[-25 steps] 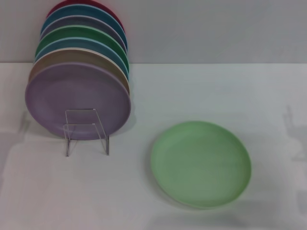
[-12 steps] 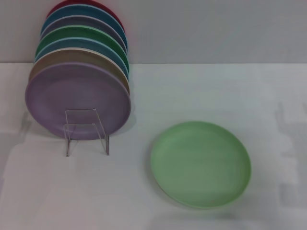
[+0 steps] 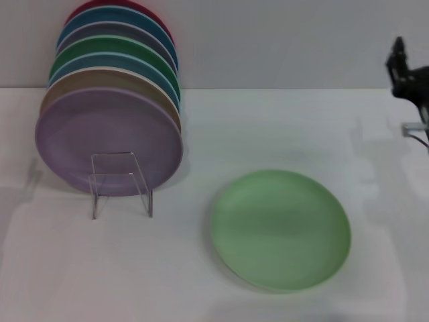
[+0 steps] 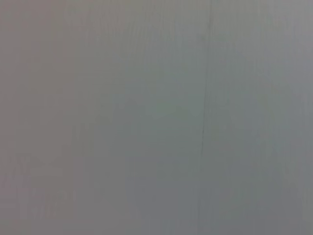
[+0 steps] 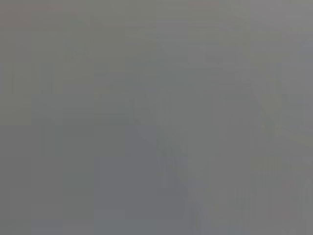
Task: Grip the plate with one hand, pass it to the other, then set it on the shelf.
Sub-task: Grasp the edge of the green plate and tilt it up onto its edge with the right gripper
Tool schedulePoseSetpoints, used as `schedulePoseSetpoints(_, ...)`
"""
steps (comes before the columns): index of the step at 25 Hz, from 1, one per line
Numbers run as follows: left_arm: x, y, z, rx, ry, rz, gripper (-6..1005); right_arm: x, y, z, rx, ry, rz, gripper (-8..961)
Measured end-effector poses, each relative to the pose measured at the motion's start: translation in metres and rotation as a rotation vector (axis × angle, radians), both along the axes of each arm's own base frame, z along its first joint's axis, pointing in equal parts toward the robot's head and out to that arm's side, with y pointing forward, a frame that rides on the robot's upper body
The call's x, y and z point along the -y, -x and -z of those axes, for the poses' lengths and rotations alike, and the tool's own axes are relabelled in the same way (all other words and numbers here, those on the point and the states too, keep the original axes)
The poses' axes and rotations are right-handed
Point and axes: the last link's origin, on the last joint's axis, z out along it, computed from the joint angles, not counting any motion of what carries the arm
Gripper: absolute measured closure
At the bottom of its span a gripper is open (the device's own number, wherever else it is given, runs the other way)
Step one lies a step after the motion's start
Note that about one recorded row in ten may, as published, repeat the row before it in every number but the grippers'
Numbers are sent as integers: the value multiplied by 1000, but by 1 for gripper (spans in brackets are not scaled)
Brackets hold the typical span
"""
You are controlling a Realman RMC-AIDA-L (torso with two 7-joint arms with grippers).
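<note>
White table (image 3: 281, 127) w/ grey wall behind, unchanged vs the two earlier head frames. Nothing on it has shifted.

Row of upright plates far left, lilac-purple plate (image 3: 107, 137) frontmost, then tan, blue, dark green etc. behind it. All as before.

Mint-green plate (image 3: 281, 229) lies flat on the table, right of centre and nearer the robot, well apart from the row. Same spot as before; untouched.

Metal wire rack (image 3: 120, 182) stands just in front of the lilac plate, its front slot looks free.

The one change: right gripper (image 3: 403, 68) has come into the head view at the far right edge, high up, beyond the plate and well apart from it. Half a sec ago only faint shadows showed there. Only partly in frame, but its jaws are part open.

Left gripper not visible; both wrist views show plain grey, no info.

Meaning, prob.: right arm is starting its approach for the first grip. Task is at the very start: no grip, no handover, no placing yet.
</note>
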Motion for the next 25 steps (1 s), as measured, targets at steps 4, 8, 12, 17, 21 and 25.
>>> schedulePoseSetpoints(4,0,0,0,0,0,0,198,-18,9,-1,33,116,120,327)
schedulePoseSetpoints(8,-1,0,0,0,1,0,198,-29,8,-7,-36,307,132,327)
schedulePoseSetpoints(12,0,1,0,-1,-1,-5,198,-31,3,-16,-108,403,115,326)
schedulePoseSetpoints(17,-1,1,0,-3,2,-5,198,-40,1,-33,-139,571,147,330)
schedulePoseSetpoints(21,-3,-2,1,-9,6,1,198,-42,12,-37,-19,707,257,332)
schedulePoseSetpoints(25,-4,-2,1,-9,5,3,198,-40,19,-37,15,797,317,332)
